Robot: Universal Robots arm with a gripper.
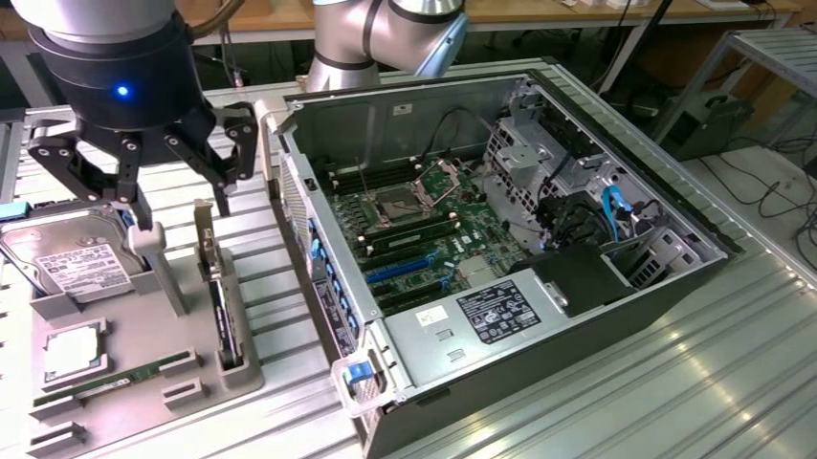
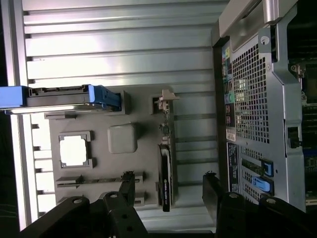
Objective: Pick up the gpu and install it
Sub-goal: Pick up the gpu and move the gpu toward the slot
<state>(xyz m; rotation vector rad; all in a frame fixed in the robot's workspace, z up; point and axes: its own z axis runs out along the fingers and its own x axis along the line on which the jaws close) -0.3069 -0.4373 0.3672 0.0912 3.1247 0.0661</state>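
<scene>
Ribbed metal table point(image 1: 664, 382) (gpu point(image 1: 225, 320) seemingly upright)

Arm point(image 1: 381, 38) bent over at elbow. Gripper point(image 1: 184, 212) held aloft, pointed straight down. Fingers point(image 1: 132, 196) spread wide, nothing gripped.

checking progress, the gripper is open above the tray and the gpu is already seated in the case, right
No. The gpu is not in the case; it stands on edge in its slot on the tray, as the exterior view shows. The gripper is open above the tray.
</scene>
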